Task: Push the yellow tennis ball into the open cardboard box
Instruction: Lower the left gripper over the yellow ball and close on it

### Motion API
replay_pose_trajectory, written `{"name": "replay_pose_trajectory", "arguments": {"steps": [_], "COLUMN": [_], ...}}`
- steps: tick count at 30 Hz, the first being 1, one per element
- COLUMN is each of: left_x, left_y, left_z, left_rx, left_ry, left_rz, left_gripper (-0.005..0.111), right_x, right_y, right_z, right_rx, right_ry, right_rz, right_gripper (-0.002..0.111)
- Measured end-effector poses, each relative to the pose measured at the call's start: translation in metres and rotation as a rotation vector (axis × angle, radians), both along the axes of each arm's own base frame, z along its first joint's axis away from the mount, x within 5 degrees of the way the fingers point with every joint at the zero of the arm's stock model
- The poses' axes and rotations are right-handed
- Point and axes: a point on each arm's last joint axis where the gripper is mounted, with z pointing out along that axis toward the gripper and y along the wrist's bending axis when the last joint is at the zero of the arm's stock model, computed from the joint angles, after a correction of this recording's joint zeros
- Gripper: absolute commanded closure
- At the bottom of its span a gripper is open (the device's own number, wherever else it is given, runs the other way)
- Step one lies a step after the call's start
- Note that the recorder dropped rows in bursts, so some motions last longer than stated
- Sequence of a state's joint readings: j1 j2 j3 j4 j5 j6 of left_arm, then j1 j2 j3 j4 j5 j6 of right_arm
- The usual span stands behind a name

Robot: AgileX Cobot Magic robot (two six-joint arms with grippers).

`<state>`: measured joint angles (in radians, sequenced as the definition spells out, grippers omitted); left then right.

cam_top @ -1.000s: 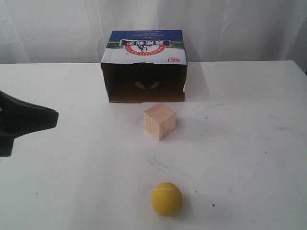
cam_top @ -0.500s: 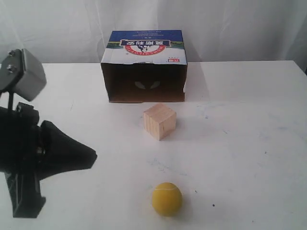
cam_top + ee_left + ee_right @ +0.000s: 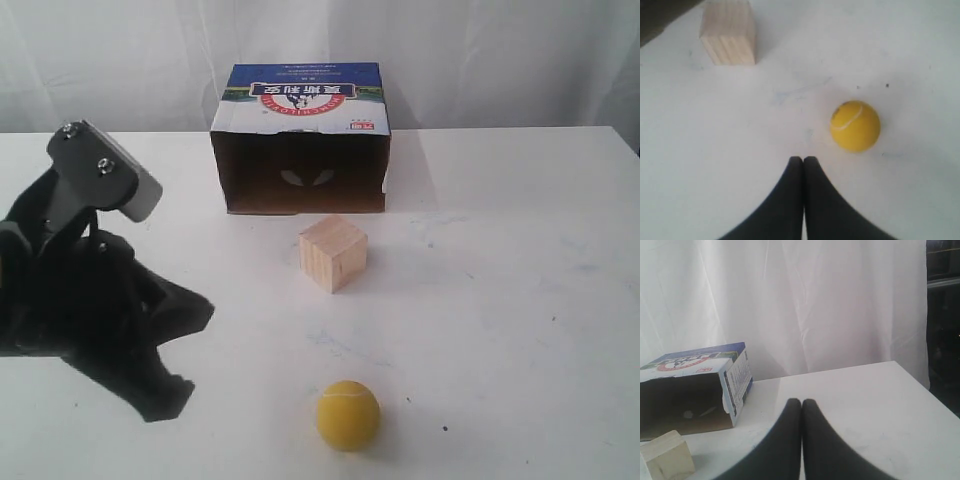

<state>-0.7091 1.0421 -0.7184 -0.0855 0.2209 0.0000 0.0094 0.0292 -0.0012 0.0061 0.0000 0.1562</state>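
Observation:
The yellow tennis ball (image 3: 348,414) rests on the white table near its front edge, and in the left wrist view the ball (image 3: 855,126) lies a short way ahead and to one side of my left gripper (image 3: 803,160). That gripper is shut and empty, with a gap between it and the ball. In the exterior view the left gripper (image 3: 178,392) hangs low, to the left of the ball. The open cardboard box (image 3: 300,140) stands at the back, its dark opening facing forward. My right gripper (image 3: 801,402) is shut and empty, away from the box (image 3: 695,385).
A pale wooden cube (image 3: 333,252) sits between the ball and the box's opening, directly on the line between them; the same cube (image 3: 729,32) shows in the left wrist view and the cube (image 3: 667,457) in the right. White curtains hang behind the table (image 3: 520,280).
My left arm has swung in from the left edge, moving right and down toward the ball. Ball, cube and box have not moved.

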Motion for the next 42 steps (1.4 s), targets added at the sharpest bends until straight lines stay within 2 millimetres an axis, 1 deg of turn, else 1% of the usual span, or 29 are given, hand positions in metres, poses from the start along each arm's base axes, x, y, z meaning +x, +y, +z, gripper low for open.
{"name": "replay_pose_trajectory", "arguments": {"steps": [3, 6, 11, 16, 23, 27, 30, 33, 36, 42], "left_x": [-0.006, -0.008, 0.003, 0.014, 0.015, 0.017, 0.024, 0.028, 0.031, 0.026], "left_y": [-0.019, -0.034, -0.051, -0.066, -0.089, -0.098, -0.106, -0.111, -0.117, -0.126], "left_z": [0.003, -0.003, -0.019, -0.024, -0.038, -0.049, -0.062, -0.066, -0.078, -0.094], "left_rx": [-0.063, -0.076, -0.032, -0.001, 0.005, 0.011, 0.022, 0.009, -0.003, 0.024], "left_ry": [-0.051, -0.051, -0.015, -0.019, -0.025, -0.025, -0.041, -0.037, -0.016, 0.011], "left_rz": [-0.051, -0.092, -0.103, -0.120, -0.172, -0.182, -0.191, -0.181, -0.166, -0.196], "left_gripper": [0.107, 0.107, 0.107, 0.107, 0.107, 0.107, 0.107, 0.107, 0.107, 0.107], "right_x": [0.000, 0.000, 0.000, 0.000, 0.000, 0.000, 0.000, 0.000, 0.000, 0.000], "right_y": [0.000, 0.000, 0.000, 0.000, 0.000, 0.000, 0.000, 0.000, 0.000, 0.000], "right_z": [0.000, 0.000, 0.000, 0.000, 0.000, 0.000, 0.000, 0.000, 0.000, 0.000], "right_rx": [0.000, 0.000, 0.000, 0.000, 0.000, 0.000, 0.000, 0.000, 0.000, 0.000], "right_ry": [0.000, 0.000, 0.000, 0.000, 0.000, 0.000, 0.000, 0.000, 0.000, 0.000], "right_rz": [0.000, 0.000, 0.000, 0.000, 0.000, 0.000, 0.000, 0.000, 0.000, 0.000], "right_gripper": [0.108, 0.108, 0.108, 0.108, 0.108, 0.108, 0.108, 0.108, 0.108, 0.108]}}
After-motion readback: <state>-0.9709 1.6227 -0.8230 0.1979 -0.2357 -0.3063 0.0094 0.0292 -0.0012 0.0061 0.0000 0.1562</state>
